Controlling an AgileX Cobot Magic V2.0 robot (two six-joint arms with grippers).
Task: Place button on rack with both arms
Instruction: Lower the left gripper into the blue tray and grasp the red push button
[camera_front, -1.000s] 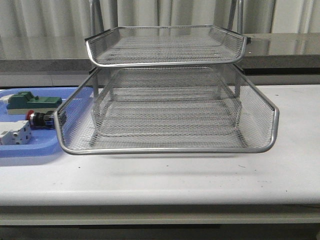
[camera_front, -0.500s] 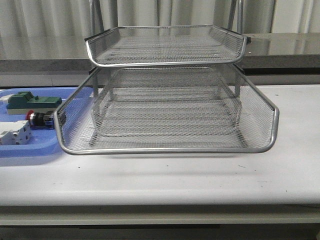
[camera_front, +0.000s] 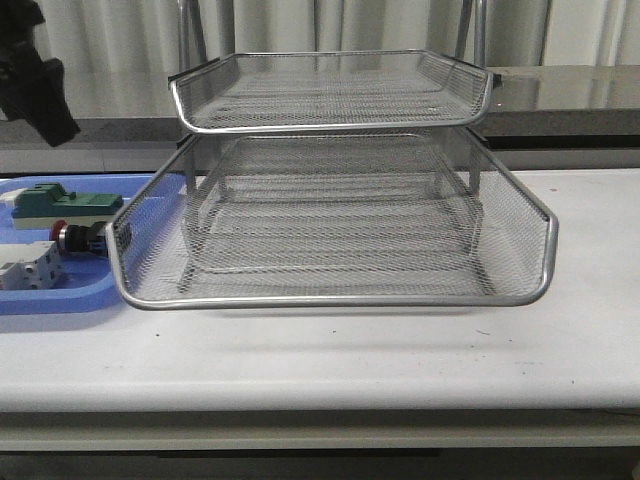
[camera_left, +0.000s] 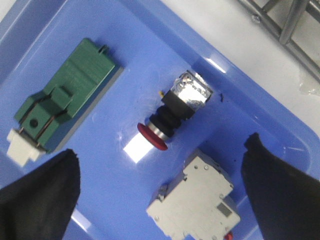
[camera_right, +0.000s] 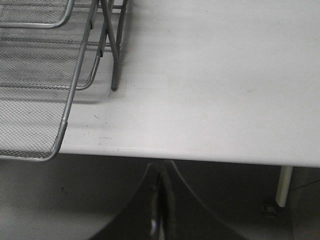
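Observation:
The button (camera_left: 170, 120) lies on its side in the blue tray (camera_left: 250, 100), with a red cap, black body and shiny rear block. It also shows in the front view (camera_front: 72, 237), left of the rack (camera_front: 330, 290). My left gripper (camera_left: 160, 195) is open and empty, hovering above the tray with its fingers (camera_left: 40, 195) wide apart on either side of the button and a white block. It shows in the front view (camera_front: 40, 85) at the top left. My right gripper (camera_right: 161, 200) is shut and empty, above the table's front edge, right of the rack (camera_right: 40, 75).
A green block (camera_left: 65, 100) and a white terminal block (camera_left: 192, 200) lie in the blue tray beside the button. The rack's leg (camera_right: 114, 60) stands on the white table (camera_right: 210, 90). The rack's near rim overlaps the tray's right end in the front view.
My left arm has come into the front view at the top left, above the blue tray. The objects in the tray and the rack have not moved.

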